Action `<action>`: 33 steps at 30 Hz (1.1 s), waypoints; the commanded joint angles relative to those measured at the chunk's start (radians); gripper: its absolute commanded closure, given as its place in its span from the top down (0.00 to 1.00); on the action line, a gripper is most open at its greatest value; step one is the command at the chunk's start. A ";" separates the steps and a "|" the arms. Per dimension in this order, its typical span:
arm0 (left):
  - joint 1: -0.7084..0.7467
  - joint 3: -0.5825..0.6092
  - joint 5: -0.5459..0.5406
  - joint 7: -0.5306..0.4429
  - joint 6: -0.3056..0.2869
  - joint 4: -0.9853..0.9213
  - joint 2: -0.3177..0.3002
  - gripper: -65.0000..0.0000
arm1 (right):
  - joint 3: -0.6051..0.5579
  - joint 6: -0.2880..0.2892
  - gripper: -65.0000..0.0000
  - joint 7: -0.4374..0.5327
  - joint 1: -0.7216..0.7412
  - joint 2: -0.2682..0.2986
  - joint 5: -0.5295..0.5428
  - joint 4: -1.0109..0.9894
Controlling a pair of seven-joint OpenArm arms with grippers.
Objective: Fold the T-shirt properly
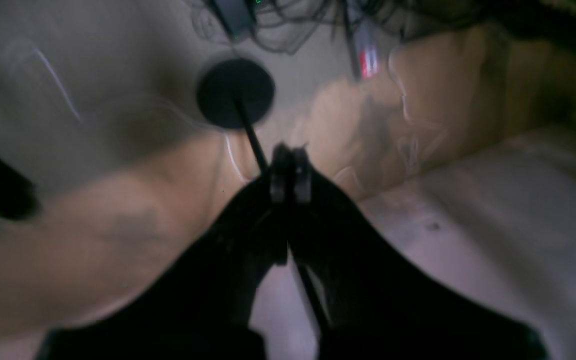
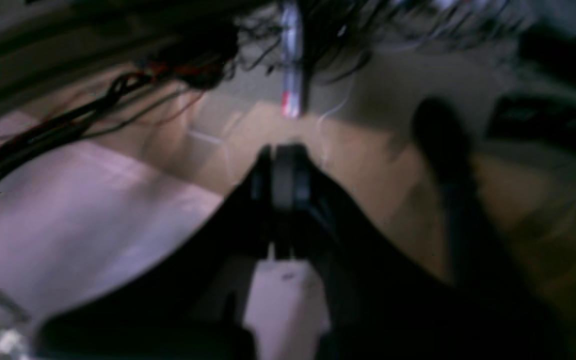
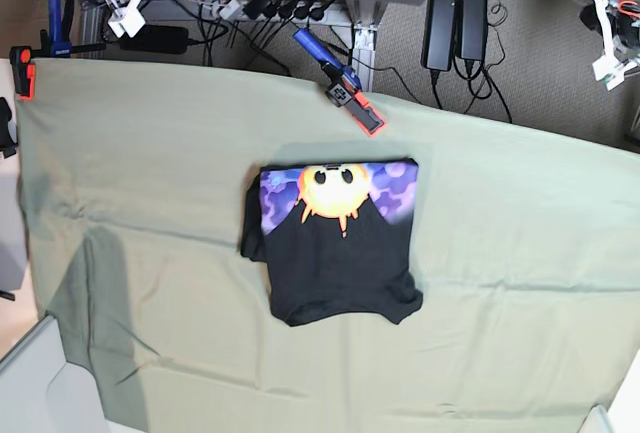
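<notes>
The T-shirt (image 3: 340,253) lies folded into a compact block in the middle of the pale green table cloth (image 3: 140,163), black with the sun print (image 3: 335,188) on its far part. Neither gripper is near it, and both show only partly at the top edge of the base view. In the blurred left wrist view, my left gripper (image 1: 288,165) is shut with nothing between its fingers, held above floor and brown surfaces. My right gripper (image 2: 283,160) in the right wrist view is likewise shut and empty. The shirt appears in neither wrist view.
A blue and red clamp (image 3: 345,88) grips the far table edge and an orange clamp (image 3: 22,68) the far left corner. Cables and power bricks (image 3: 455,18) lie on the floor behind. A round black stand base (image 1: 235,92) sits ahead of the left gripper.
</notes>
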 commanded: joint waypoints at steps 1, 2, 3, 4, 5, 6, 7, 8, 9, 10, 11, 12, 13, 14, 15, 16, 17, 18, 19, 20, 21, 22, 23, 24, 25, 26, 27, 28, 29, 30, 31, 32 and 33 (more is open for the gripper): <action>0.006 -0.010 -0.005 -0.014 -0.002 -0.029 -0.008 0.00 | 0.008 0.094 0.00 0.008 -0.009 0.002 -0.009 -0.024; 0.003 -0.010 -0.004 -0.042 -0.002 -0.065 0.003 0.00 | 0.008 0.086 0.00 0.020 -0.008 -0.013 -0.026 -0.061; 0.003 -0.010 0.008 -0.081 -0.002 -0.100 0.014 0.00 | 0.008 0.079 0.00 0.045 -0.005 -0.027 -0.048 -0.100; 0.003 -0.006 0.030 -0.121 -0.002 -0.133 0.025 0.00 | 0.008 0.077 0.00 0.073 -0.002 -0.038 -0.071 -0.140; -0.005 0.005 0.063 -0.159 -0.002 -0.164 0.036 0.00 | 0.007 0.078 0.00 0.096 0.006 -0.050 -0.092 -0.179; -0.023 0.021 0.098 -0.181 -0.002 -0.199 0.049 0.00 | 0.006 0.078 0.00 0.107 0.018 -0.060 -0.112 -0.218; -0.047 0.045 0.124 -0.194 -0.002 -0.237 0.062 0.00 | 0.006 0.077 0.00 0.111 0.036 -0.071 -0.133 -0.256; -0.075 0.076 0.135 -0.209 -0.001 -0.280 0.074 0.00 | 0.006 0.077 0.00 0.112 0.056 -0.082 -0.147 -0.295; -0.109 0.111 0.142 -0.221 -0.001 -0.327 0.086 0.00 | 0.006 0.077 0.00 0.111 0.076 -0.093 -0.156 -0.334; -0.145 0.153 0.146 -0.233 0.000 -0.376 0.102 0.00 | 0.006 0.077 0.00 0.111 0.096 -0.103 -0.165 -0.371; -0.186 0.200 0.148 -0.237 0.006 -0.427 0.119 0.00 | 0.006 0.074 0.00 0.111 0.116 -0.114 -0.175 -0.407; -0.231 0.251 0.148 -0.237 0.027 -0.481 0.138 0.00 | 0.006 0.073 0.00 0.111 0.136 -0.126 -0.188 -0.443; -0.278 0.307 0.148 -0.238 0.055 -0.538 0.159 0.00 | 0.006 0.071 0.00 0.111 0.156 -0.136 -0.201 -0.478; -0.332 0.367 0.148 -0.248 0.081 -0.595 0.184 0.00 | 0.006 0.071 0.00 0.107 0.175 -0.146 -0.216 -0.510; -0.387 0.431 0.148 -0.247 0.095 -0.653 0.211 0.00 | 0.006 0.070 0.00 0.108 0.193 -0.157 -0.234 -0.543; -0.440 0.494 0.153 -0.248 0.101 -0.710 0.233 0.00 | 0.006 0.069 0.00 0.113 0.210 -0.167 -0.253 -0.574; -0.490 0.557 0.152 -0.256 0.102 -0.767 0.257 0.00 | 0.006 0.069 0.00 0.120 0.228 -0.179 -0.267 -0.605; -0.536 0.617 0.151 -0.277 0.114 -0.821 0.280 0.00 | 0.006 0.066 0.00 0.125 0.247 -0.191 -0.282 -0.633; -0.575 0.670 0.151 -0.307 0.147 -0.871 0.304 0.00 | 0.006 0.063 0.00 0.133 0.267 -0.203 -0.298 -0.658; -0.606 0.716 0.151 -0.349 0.186 -0.916 0.328 0.00 | 0.006 0.061 0.00 0.143 0.285 -0.215 -0.314 -0.682; -0.633 0.755 0.151 -0.391 0.216 -0.956 0.352 0.00 | 0.006 0.061 0.00 0.151 0.304 -0.226 -0.330 -0.704; -0.657 0.786 0.151 -0.414 0.232 -0.988 0.377 0.00 | 0.007 0.059 0.00 0.158 0.323 -0.235 -0.344 -0.721; -0.678 0.809 0.151 -0.418 0.237 -1.013 0.401 0.00 | 0.006 0.059 0.00 0.164 0.343 -0.244 -0.359 -0.736; -0.694 0.823 0.151 -0.420 0.248 -1.033 0.426 0.00 | 0.006 0.059 0.00 0.164 0.363 -0.251 -0.372 -0.748; -0.707 0.828 0.151 -0.420 0.267 -1.047 0.447 0.00 | 0.007 0.059 0.00 0.165 0.383 -0.257 -0.381 -0.758; -0.715 0.827 0.151 -0.428 0.284 -1.059 0.463 0.00 | 0.006 0.059 0.00 0.169 0.402 -0.262 -0.390 -0.763; -0.721 0.824 0.151 -0.443 0.285 -1.066 0.477 0.00 | 0.006 0.060 0.00 0.171 0.419 -0.264 -0.393 -0.766; -0.722 0.818 0.151 -0.460 0.288 -1.073 0.486 0.00 | 0.006 0.060 0.00 0.172 0.434 -0.266 -0.392 -0.767; -0.721 0.807 0.151 -0.476 0.292 -1.078 0.493 0.00 | 0.006 0.060 0.00 0.176 0.447 -0.267 -0.391 -0.768; -0.719 0.792 0.151 -0.480 0.298 -1.084 0.499 0.00 | 0.006 0.059 0.00 0.175 0.461 -0.267 -0.389 -0.769; -0.715 0.772 0.153 -0.479 0.312 -1.088 0.506 0.00 | 0.006 0.059 0.00 0.175 0.473 -0.267 -0.388 -0.771; -0.710 0.749 0.166 -0.479 0.324 -1.092 0.511 0.00 | 0.006 0.058 0.00 0.175 0.481 -0.267 -0.388 -0.774; -0.705 0.721 0.183 -0.479 0.329 -1.093 0.515 0.00 | 0.006 0.058 0.00 0.175 0.489 -0.267 -0.388 -0.776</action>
